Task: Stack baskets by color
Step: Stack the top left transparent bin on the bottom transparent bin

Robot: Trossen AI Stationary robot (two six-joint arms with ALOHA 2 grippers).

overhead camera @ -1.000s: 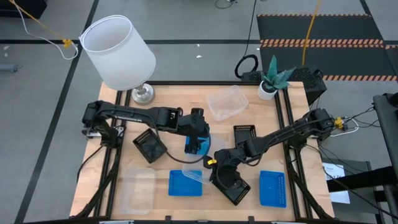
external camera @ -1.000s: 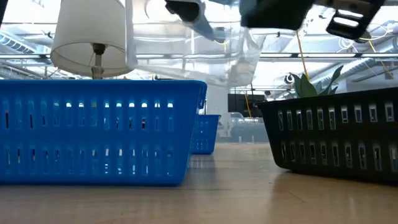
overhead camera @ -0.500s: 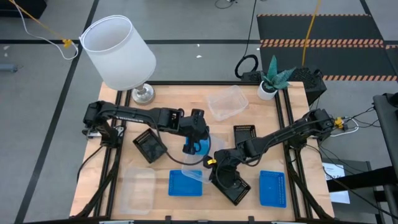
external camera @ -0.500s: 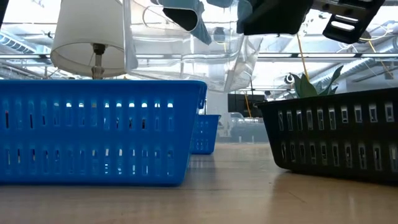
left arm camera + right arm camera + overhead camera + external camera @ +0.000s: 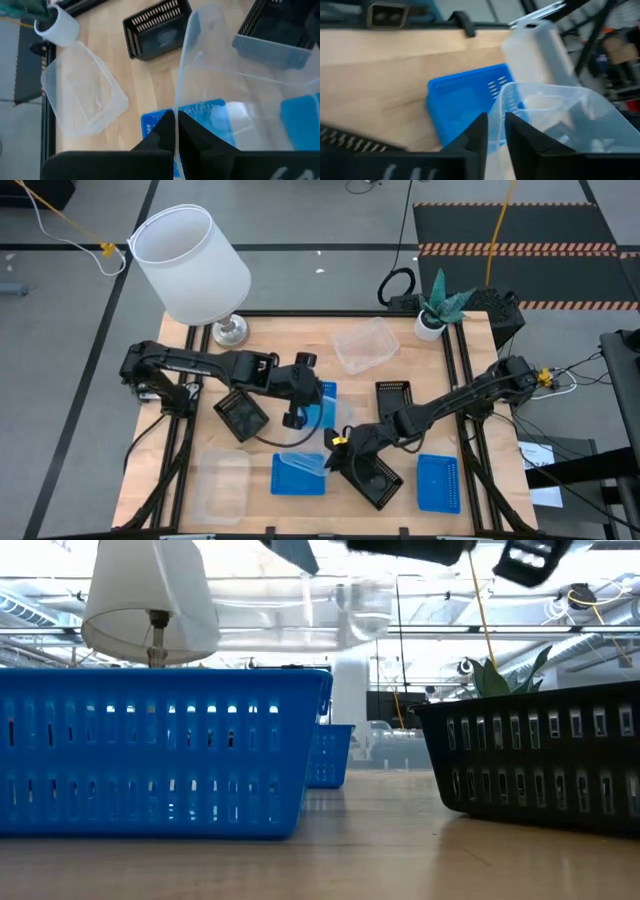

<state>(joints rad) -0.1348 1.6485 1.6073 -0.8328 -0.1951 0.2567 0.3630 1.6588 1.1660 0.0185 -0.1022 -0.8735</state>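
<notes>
Wooden counter (image 5: 321,345) lies under your arms. Nearest you sit a clear basket (image 5: 222,485), two blue baskets (image 5: 298,476) and a black one (image 5: 375,480). Mid-counter, your left gripper (image 5: 174,131) is clenched on the rim of a lifted clear basket (image 5: 235,85); the right gripper (image 5: 496,131) straddles its other rim, grip unclear. Beyond stand a lamp (image 5: 195,265) and a plant (image 5: 440,305). At counter level, basket walls hide most of it.

Glossy translucent plastic basket (image 5: 235,95), matt perforated blue basket (image 5: 438,483), smooth pale wood table (image 5: 400,365).
</notes>
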